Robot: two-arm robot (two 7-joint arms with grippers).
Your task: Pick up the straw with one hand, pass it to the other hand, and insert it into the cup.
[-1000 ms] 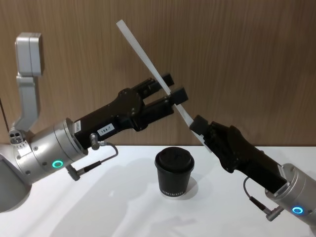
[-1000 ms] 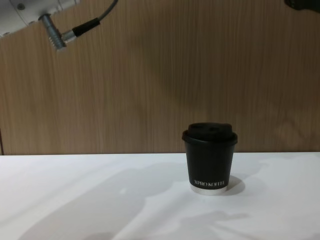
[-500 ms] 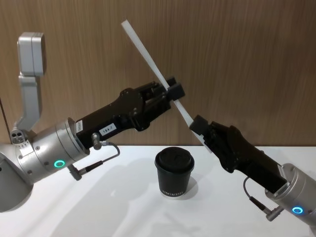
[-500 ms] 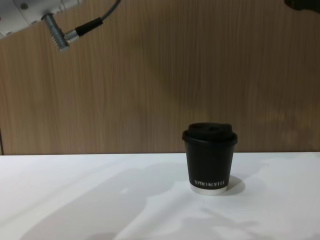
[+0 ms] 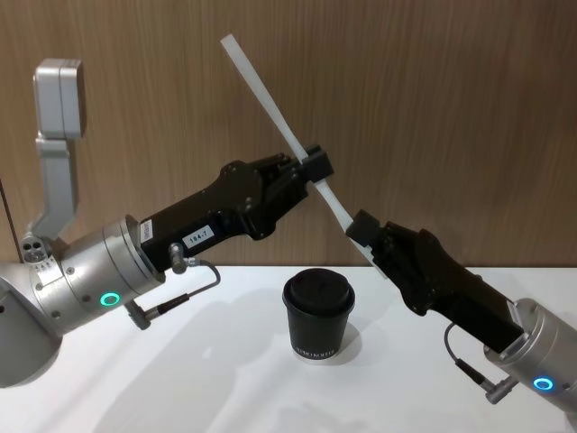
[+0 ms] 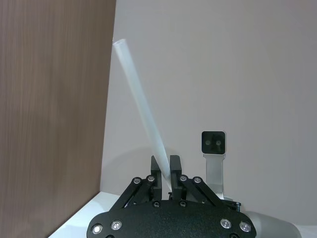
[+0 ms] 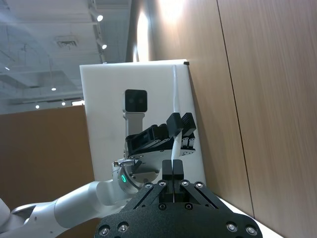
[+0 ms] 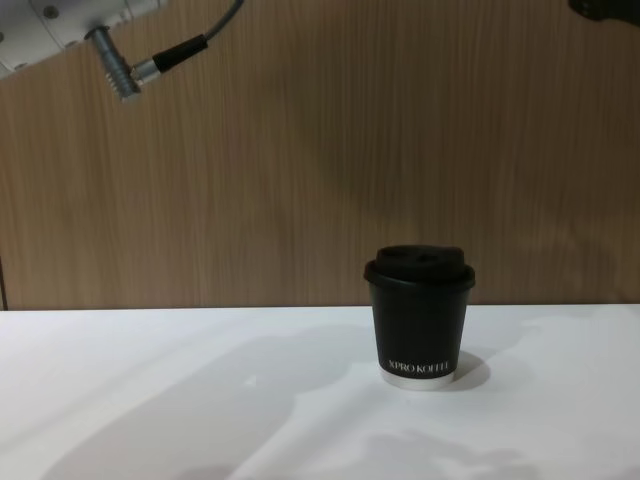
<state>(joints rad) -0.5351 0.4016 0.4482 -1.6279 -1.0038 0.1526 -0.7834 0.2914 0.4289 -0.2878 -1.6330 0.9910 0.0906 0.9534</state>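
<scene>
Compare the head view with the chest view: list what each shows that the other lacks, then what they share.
Head view: the straw held aslant in the air, the left end effector closing on its middle, the right end effector shut on its lower end. Chest view: white lettering and a pale base rim on the cup. Both: the lidded black cup upright on the white table.

Cup [image 5: 318, 316] on table [image 5: 225, 379] — straw [image 5: 270, 106] aloft above it

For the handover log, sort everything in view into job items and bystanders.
Job: straw, held by the right tool, the left tool closing on it; cup, lid on, standing on the table.
Bystanders: wood-panelled wall; grey post at the left.
</scene>
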